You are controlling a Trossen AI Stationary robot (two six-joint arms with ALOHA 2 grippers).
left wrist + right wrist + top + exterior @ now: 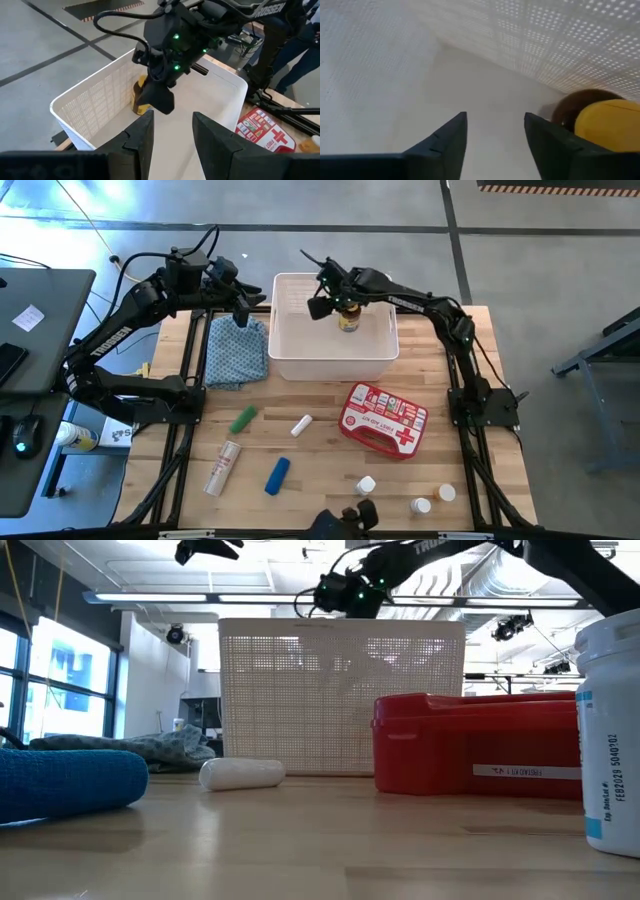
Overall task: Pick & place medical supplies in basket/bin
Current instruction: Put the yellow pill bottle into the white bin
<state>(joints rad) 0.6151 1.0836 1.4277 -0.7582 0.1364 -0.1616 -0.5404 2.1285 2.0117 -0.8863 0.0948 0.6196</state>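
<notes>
The right arm reaches toward upper centre of the high view, its tool [330,302] pointing down, fingers apart and empty. The left arm's tool [243,308] hovers at upper left, fingers parted.

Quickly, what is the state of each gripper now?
Left gripper: open, empty, beside the white slotted plastic basket.
Right gripper: open, empty, inside the basket beside the amber yellow-capped bottle.

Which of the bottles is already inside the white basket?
Only the amber yellow-capped bottle is in the basket. The three small white pill bottles sit on the table's near right corner.
</notes>
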